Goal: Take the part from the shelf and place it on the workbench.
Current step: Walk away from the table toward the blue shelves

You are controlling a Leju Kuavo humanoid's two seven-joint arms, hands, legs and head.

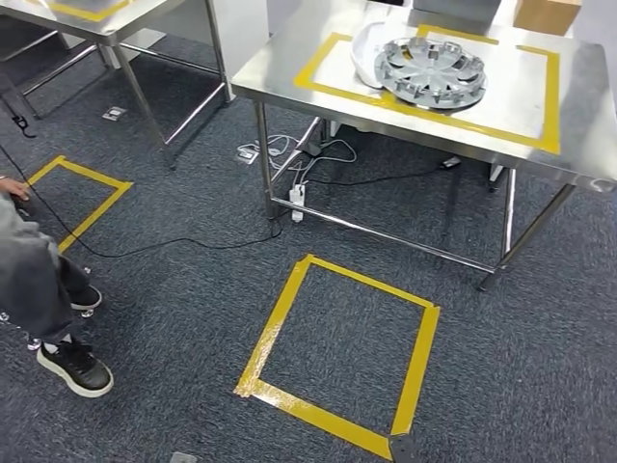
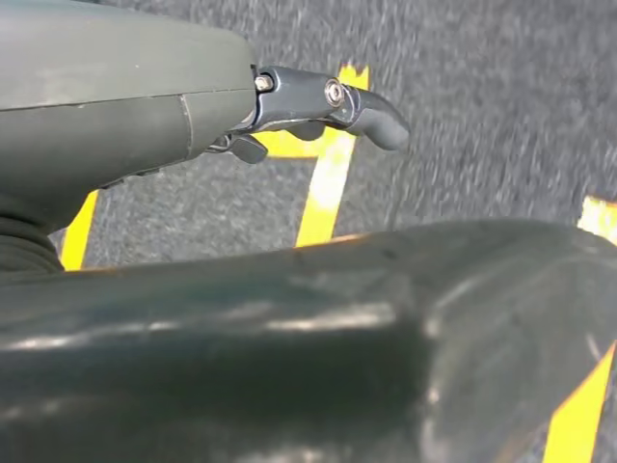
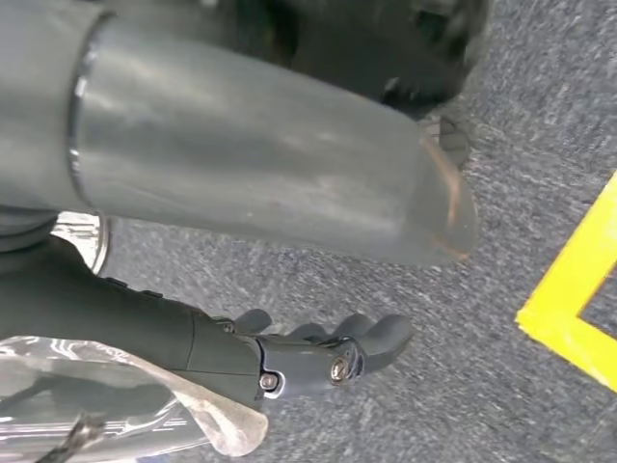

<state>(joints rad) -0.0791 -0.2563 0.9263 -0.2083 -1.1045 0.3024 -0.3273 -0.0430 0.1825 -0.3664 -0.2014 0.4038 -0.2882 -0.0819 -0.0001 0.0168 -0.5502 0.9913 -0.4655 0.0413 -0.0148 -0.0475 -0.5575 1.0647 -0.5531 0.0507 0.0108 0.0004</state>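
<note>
The left hand (image 2: 320,106) and right hand (image 3: 312,357) hang over carpet, fingers stretched out, holding nothing. The part (image 1: 429,69), a silver wheel cover, lies on the workbench (image 1: 582,116) inside yellow tape (image 1: 552,96), partly over a white dish (image 1: 363,53).

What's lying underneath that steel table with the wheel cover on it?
Under the table: a white power strip and cables on grey carpet. The tabletop hides whatever lies further back.

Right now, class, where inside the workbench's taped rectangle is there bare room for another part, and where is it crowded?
The workbench is bare inside the yellow tape right of the silver wheel cover. The left-centre is crowded: the cover overlaps a white part.
</note>
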